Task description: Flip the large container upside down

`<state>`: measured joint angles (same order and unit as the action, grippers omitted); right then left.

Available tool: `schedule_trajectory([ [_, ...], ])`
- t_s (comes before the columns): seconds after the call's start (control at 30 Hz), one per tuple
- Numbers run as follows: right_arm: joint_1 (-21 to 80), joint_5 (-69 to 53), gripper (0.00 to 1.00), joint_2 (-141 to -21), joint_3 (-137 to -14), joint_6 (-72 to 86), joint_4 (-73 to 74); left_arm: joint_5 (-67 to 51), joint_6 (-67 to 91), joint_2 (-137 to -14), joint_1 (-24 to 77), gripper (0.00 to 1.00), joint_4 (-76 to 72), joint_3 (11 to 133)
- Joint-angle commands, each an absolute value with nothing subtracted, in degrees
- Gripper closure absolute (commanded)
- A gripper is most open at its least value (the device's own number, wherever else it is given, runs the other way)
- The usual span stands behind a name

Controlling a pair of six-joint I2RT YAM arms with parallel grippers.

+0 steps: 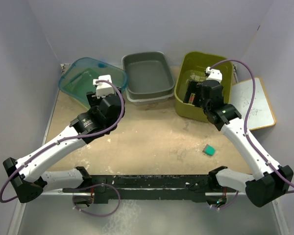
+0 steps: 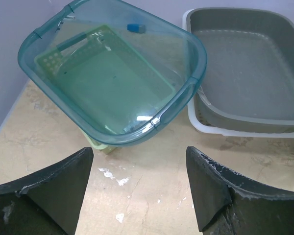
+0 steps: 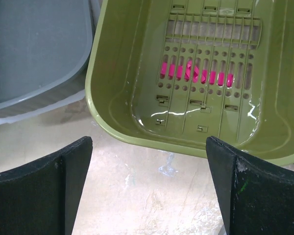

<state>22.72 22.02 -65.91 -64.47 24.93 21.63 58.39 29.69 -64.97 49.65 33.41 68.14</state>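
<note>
The see-through teal tub (image 2: 192,85) is showing a pale green, hole-dotted basket (image 2: 103,78) through its wall. A grey tub (image 2: 245,63) is nesting in a white tub (image 2: 206,126). Pink (image 3: 196,72) is glowing through the olive tub's (image 3: 117,73) slotted floor. The table (image 1: 152,132) is showing mottled beige.

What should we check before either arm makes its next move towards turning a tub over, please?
1. Grip free on the left pincer: ok, open and empty.
2. Grip free on the right pincer: ok, open and empty.
3. Left pincer faces the teal tub, apart from its near rim: ok.
4. Teal tub sits flat: not ok. It is tilted on a green basket.
5. Olive tub free of loose contents: cannot tell. A pink object shows at its floor slots.
6. Which tub is the large one: cannot tell. The teal tub, grey tub and olive tub look similar in size.
</note>
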Motion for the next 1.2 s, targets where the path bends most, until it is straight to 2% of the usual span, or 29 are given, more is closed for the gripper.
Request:
schedule_trajectory([
  [0.0,22.41,23.67,0.0,-64.84,-64.47,25.85,20.07,60.25,29.35,-62.88,49.83,0.25,30.86,68.2],
  [0.53,22.5,23.44,0.0,-65.39,-64.48,27.01,20.52,59.86,28.42,-62.71,49.83,0.25,28.71,66.51],
  [0.8,22.46,21.45,0.0,-63.47,-60.91,26.91,17.72,45.71,29.82,-71.14,51.56,0.25,25.25,66.54],
  [0.9,22.47,20.84,0.0,-62.59,-59.47,25.96,16.3,40.43,28.64,-76.19,52.55,0.24,25.98,70.35],
  [0.97,22.5,19.68,0.0,-61.92,-58.67,24.28,14.95,41.28,27.08,-80.08,52.49,0.24,29.57,75.13],
  [1.03,22.45,18.48,0.0,-60.76,-57.79,21.63,13.16,43.91,24.53,-83.21,50.63,0.2,31.42,79.1],
  [1.17,22.42,14.76,0.0,-57.62,-54.71,19.79,10.1,28.71,21.67,-84.15,36.89,0.2,26.36,80.84],
])
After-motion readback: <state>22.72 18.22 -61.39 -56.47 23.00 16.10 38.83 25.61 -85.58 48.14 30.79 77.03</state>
